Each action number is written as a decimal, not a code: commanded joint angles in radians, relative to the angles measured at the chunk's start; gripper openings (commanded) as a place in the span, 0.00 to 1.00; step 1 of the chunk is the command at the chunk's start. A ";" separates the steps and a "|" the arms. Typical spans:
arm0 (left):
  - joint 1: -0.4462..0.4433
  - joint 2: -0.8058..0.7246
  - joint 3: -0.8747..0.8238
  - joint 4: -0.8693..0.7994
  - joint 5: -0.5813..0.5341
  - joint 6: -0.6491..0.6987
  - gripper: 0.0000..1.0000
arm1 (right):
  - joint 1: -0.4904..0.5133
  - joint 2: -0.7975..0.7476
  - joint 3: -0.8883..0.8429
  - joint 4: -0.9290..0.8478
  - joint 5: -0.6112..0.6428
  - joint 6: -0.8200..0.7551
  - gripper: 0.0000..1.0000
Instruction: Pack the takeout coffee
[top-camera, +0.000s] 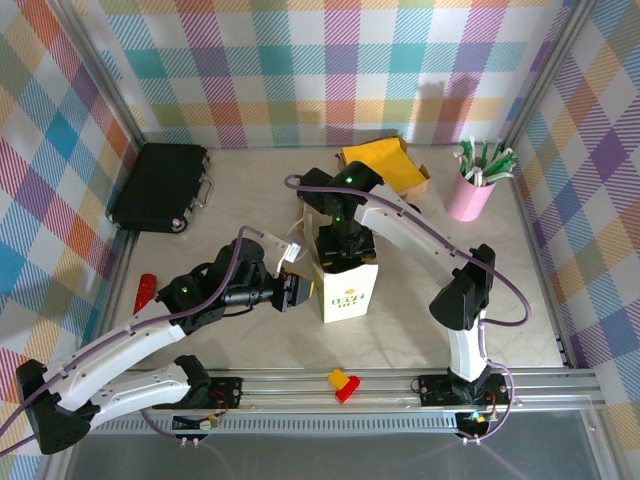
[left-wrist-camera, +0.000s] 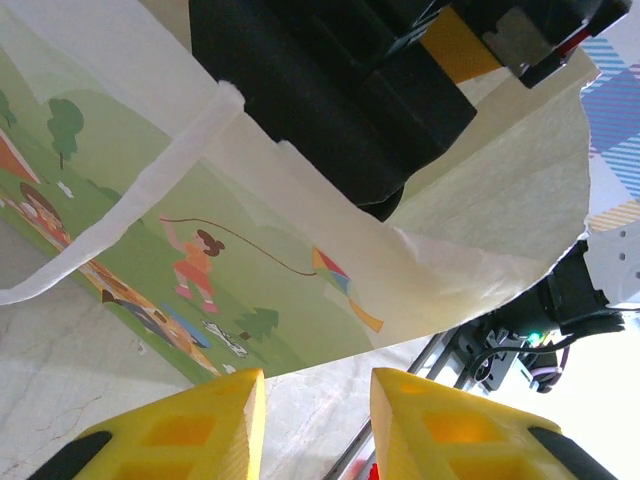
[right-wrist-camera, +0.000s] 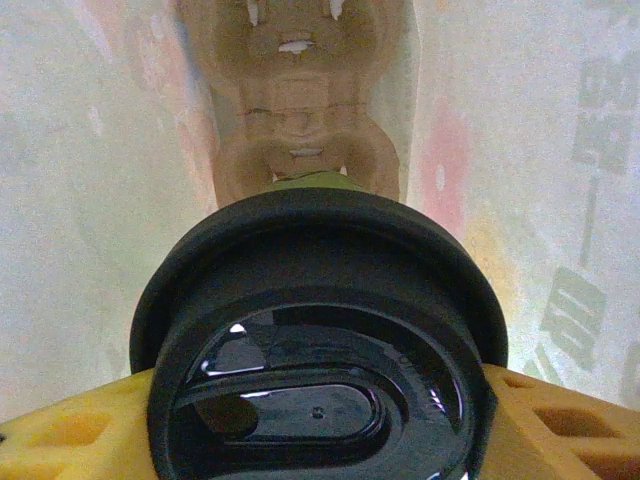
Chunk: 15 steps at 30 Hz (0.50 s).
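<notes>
Plaid walls (top-camera: 300, 60) ring a pale table (top-camera: 240, 190), where a white paper bag (top-camera: 350, 295) stands near the middle. The right arm (top-camera: 420, 235) covers the bag's mouth from 12 o'clock. Inside the bag, the right gripper (right-wrist-camera: 320, 425) clamps the coffee (right-wrist-camera: 320, 340) by its black lid (right-wrist-camera: 300, 235), which hides all but a green sliver of cup. At the bag's 9 o'clock the left gripper (left-wrist-camera: 318, 420) stands partly open, holding nothing.

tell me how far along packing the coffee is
Done: the takeout coffee is inside the white paper bag, with the bag's walls all around it. In hand: the right gripper clamps it from both sides, and the left gripper is open beside the bag. Left: probably set the cup down, let go and pull the arm out.
</notes>
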 joint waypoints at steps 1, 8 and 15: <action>-0.009 0.007 -0.009 0.037 0.024 -0.015 0.33 | -0.005 0.006 0.037 -0.036 0.005 -0.023 0.53; -0.009 0.009 -0.007 0.035 0.020 -0.016 0.32 | -0.005 0.020 0.070 -0.028 0.018 -0.034 0.52; -0.010 0.009 -0.002 0.028 0.012 -0.013 0.32 | -0.005 0.022 0.094 -0.032 0.025 -0.045 0.52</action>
